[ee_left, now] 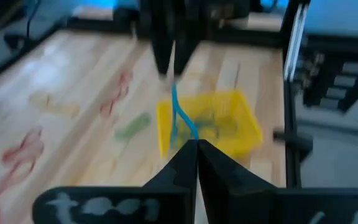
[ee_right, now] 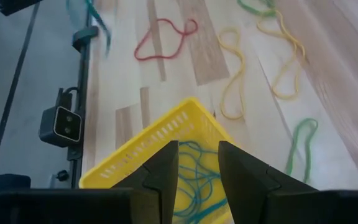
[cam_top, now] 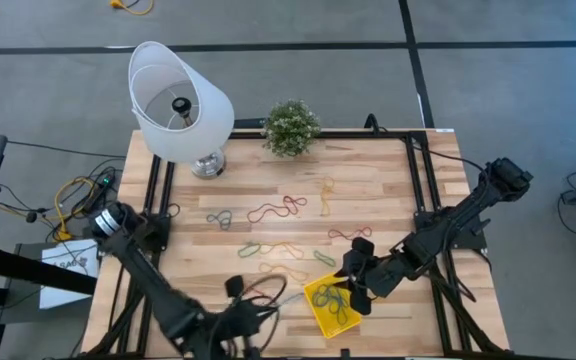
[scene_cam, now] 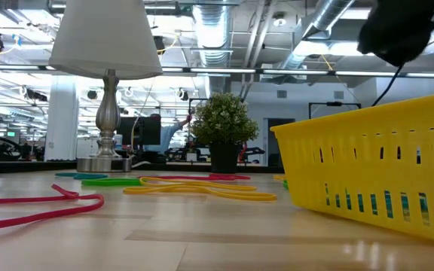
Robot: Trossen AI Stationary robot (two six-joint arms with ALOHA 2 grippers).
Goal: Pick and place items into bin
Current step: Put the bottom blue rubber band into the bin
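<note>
The yellow bin (cam_top: 330,328) stands near the table's front edge, right of centre, with green and blue loops (ee_right: 194,186) lying in it. My left gripper (ee_left: 196,144) is just left of the bin, raised off the table and shut on a blue loop (ee_left: 178,112). My right gripper (ee_right: 197,152) hangs open over the bin's far right part, holding nothing. More loops lie flat on the wood behind the bin: red (cam_top: 278,208), yellow (cam_top: 326,195), grey-blue (cam_top: 218,218), green (cam_top: 251,247) and orange (cam_top: 283,248). My left gripper pinches the blue loop between its two fingertips at one end (ee_left: 190,135). The fingers slant downward, coming from the table's left toward the bin. The rest of the thin loop trails out past the fingertips, slack; whether its free end touches the table does not show.
A white-shaded lamp (cam_top: 178,100) and a small potted plant (cam_top: 290,127) stand along the far edge. Black frame rails (cam_top: 416,180) run along the right and left sides. Cables (cam_top: 68,195) lie beyond the left edge. Bare wood lies between the loops and the lamp.
</note>
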